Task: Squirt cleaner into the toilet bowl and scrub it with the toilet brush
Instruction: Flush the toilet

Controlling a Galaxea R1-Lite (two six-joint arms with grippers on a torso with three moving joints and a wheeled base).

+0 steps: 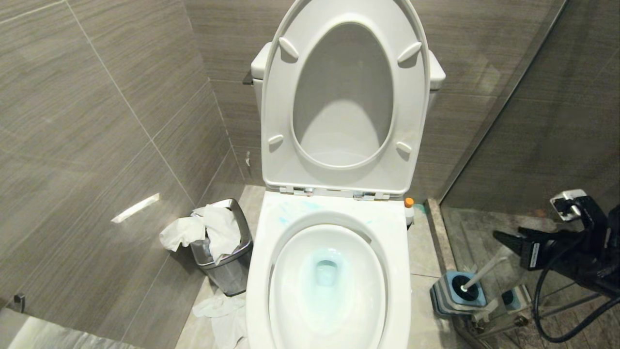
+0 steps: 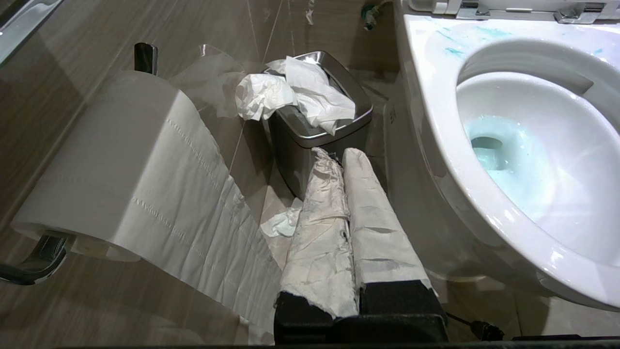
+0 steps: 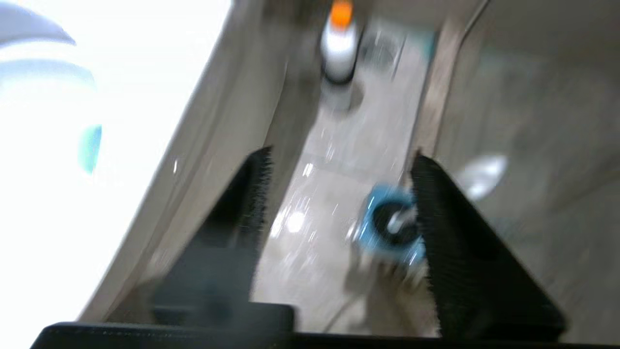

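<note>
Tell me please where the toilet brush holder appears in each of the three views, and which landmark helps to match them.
Head view: the blue-grey holder stands on the floor, right of the toilet bowl, with the toilet brush in it.
Left wrist view: not in it.
Right wrist view: the holder shows blurred between the open right claw's fingers, close to one of them.
Shared landmark: the orange-capped white bottle, also in the right wrist view.
</note>
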